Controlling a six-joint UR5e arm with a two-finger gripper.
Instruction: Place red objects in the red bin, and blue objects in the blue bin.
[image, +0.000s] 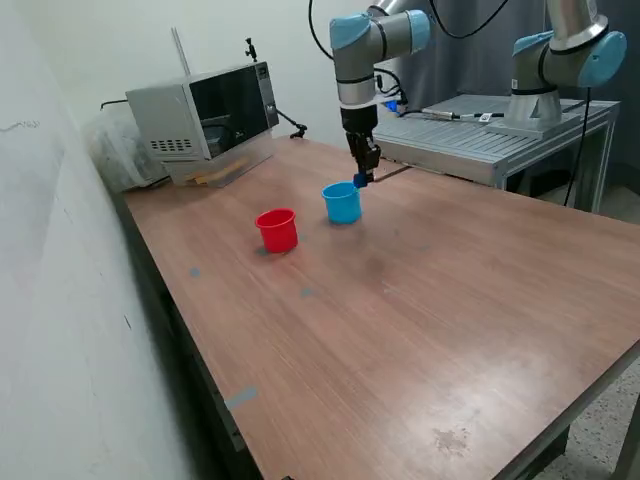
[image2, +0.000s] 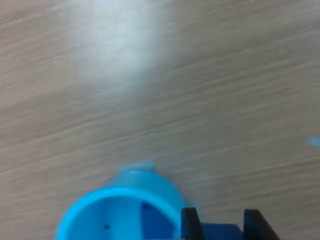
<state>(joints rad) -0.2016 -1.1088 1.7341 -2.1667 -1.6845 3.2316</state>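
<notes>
A dark blue cube (image2: 217, 232) is being gripped between the fingers of the tool (image: 361, 181), which is being held just above the rim of the blue bin (image: 342, 203) on the counter (image: 430, 300). In the wrist view, another blue cube (image2: 150, 220) is seemingly lying inside that bin already. The red bin (image: 277, 230) is standing just beside it, toward the exterior view's left. The drop-off step is judged to be under way; next, the tool is needing centring over the opening before being opened.
</notes>
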